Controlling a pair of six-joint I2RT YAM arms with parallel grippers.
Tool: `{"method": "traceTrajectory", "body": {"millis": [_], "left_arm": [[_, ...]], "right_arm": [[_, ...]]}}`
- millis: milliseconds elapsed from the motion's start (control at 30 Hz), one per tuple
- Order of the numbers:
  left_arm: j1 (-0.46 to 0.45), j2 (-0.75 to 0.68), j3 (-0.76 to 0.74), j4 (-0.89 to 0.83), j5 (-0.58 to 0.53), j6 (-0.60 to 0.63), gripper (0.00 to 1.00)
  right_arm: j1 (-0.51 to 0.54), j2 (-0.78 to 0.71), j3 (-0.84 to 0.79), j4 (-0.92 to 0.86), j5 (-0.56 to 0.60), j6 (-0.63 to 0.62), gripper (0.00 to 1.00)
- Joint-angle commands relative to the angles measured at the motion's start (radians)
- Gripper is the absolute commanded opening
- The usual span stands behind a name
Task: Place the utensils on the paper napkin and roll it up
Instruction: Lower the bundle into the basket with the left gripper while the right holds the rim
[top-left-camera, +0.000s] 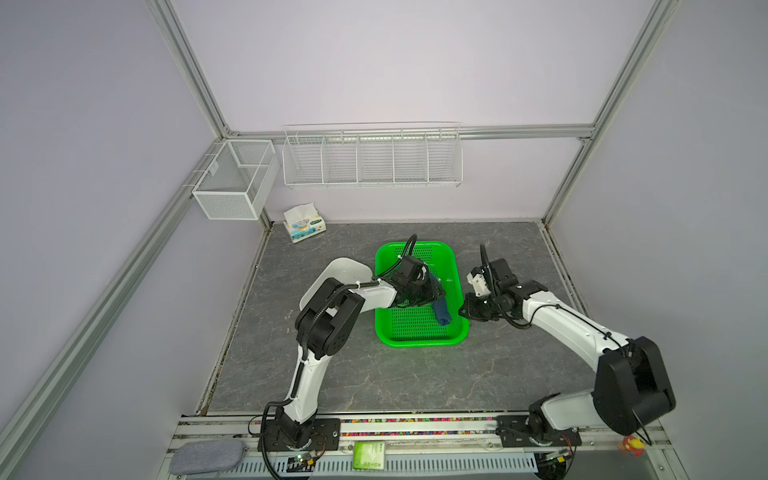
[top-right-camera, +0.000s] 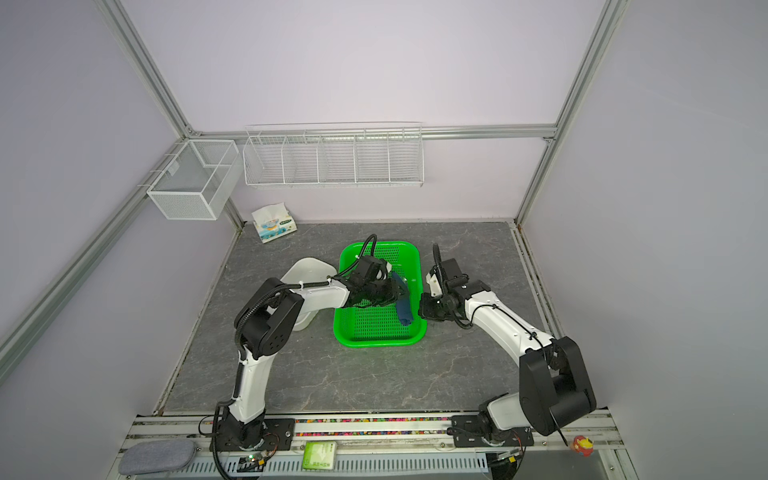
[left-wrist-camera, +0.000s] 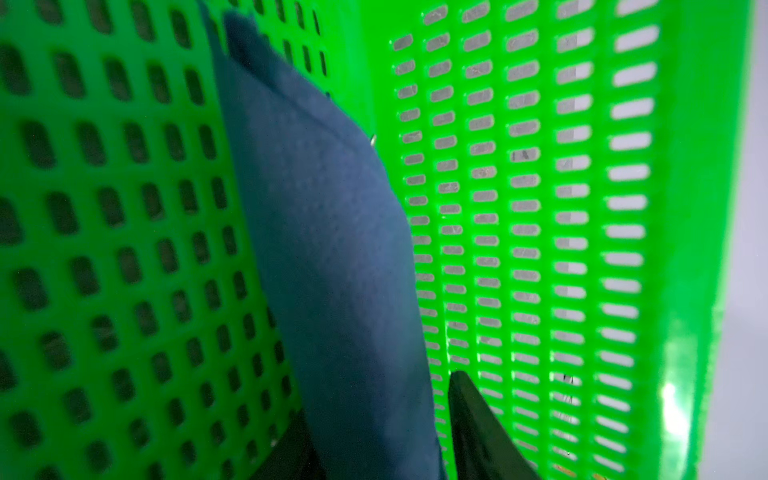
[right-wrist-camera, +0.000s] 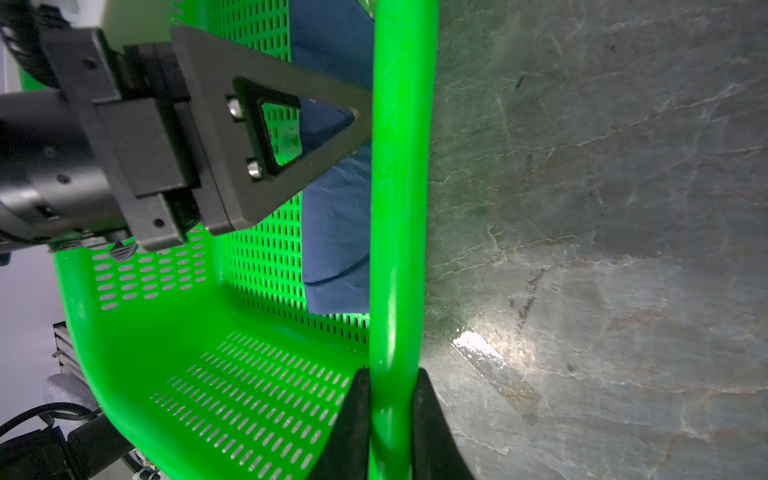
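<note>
On the table (top-left-camera: 374, 374): a green basket (top-left-camera: 419, 341) is set near the middle, and both arms reach to it.
Right gripper (right-wrist-camera: 390, 374): clamped on the basket's right-hand rim from outside, near the front corner; the basket is judged to be steadied by it.
Left gripper (top-left-camera: 438, 294): set low inside the basket, reaching in from the left. The jaws are parted astride the roll, and a sliver of green is seen beside one finger (left-wrist-camera: 478, 424), so nothing is judged gripped.
Rolled napkin (top-left-camera: 441, 312): laid on the basket floor just beside the right wall, long axis front to back, crosswise to the left jaws.
Utensils: none are seen loose; whether they are wrapped inside cannot be told.
Nearer arm: left; a withdrawal upward or leftward is judged needed, without the roll being snagged.
</note>
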Motion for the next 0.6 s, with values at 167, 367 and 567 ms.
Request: {"method": "traceTrajectory", "body": {"millis": [167, 367, 567], "left_arm": [[0.004, -0.036, -0.022, -0.139, -0.084, 0.052, 0.48], [0.003, -0.071, -0.048, -0.122, -0.064, 0.051, 0.48], [0.003, -0.106, -0.103, -0.13, -0.084, 0.054, 0.45]], "right_arm": [[-0.001, -0.041, -0.011, -0.03, 0.036, 0.016, 0.12], [-0.002, -0.041, -0.013, -0.028, 0.037, 0.019, 0.12], [-0.001, -0.049, -0.013, -0.03, 0.038, 0.018, 0.12]]}}
